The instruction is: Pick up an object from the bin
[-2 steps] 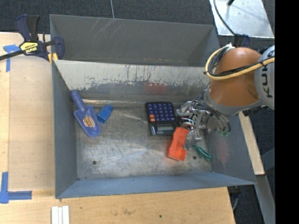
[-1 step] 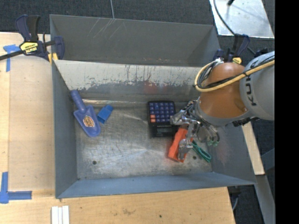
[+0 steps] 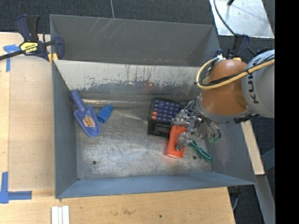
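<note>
My gripper [image 3: 183, 136] hangs low in the right part of the bin, directly over the upper end of an orange block-shaped thing [image 3: 174, 149] that lies on the bin floor. Just left and behind it lies a black calculator [image 3: 162, 114] with blue and red keys, tilted against the floor. A green-handled tool [image 3: 202, 153] lies to the right of the orange thing, partly under the gripper's metal body.
A blue scoop [image 3: 86, 115] with an orange label lies at the left of the bin, with a small blue block [image 3: 105, 113] beside it. The arm's orange dome and yellow cable stand over the bin's right wall.
</note>
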Tool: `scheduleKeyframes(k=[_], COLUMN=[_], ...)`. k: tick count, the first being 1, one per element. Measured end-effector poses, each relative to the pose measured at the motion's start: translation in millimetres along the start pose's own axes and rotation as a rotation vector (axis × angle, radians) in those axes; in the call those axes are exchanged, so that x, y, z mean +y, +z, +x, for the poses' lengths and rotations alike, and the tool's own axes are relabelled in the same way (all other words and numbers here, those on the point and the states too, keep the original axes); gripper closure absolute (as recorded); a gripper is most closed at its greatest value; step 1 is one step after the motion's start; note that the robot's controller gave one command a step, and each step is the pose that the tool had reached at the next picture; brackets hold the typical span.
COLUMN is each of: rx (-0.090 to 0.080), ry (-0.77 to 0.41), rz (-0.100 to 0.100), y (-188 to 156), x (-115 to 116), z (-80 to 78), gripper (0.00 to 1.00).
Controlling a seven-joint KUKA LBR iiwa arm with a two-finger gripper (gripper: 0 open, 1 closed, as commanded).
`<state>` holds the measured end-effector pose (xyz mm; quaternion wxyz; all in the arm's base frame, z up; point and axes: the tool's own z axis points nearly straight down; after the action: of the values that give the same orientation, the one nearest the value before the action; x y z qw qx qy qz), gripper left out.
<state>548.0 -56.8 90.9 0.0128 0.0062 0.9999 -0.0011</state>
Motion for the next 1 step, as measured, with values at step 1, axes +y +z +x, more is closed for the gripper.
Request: scheduleKeyframes(k=[1], rx=[0.0], ry=[0.0], rz=[0.0], y=[0.0], x=[0.0], z=[0.0], gripper=[1.0])
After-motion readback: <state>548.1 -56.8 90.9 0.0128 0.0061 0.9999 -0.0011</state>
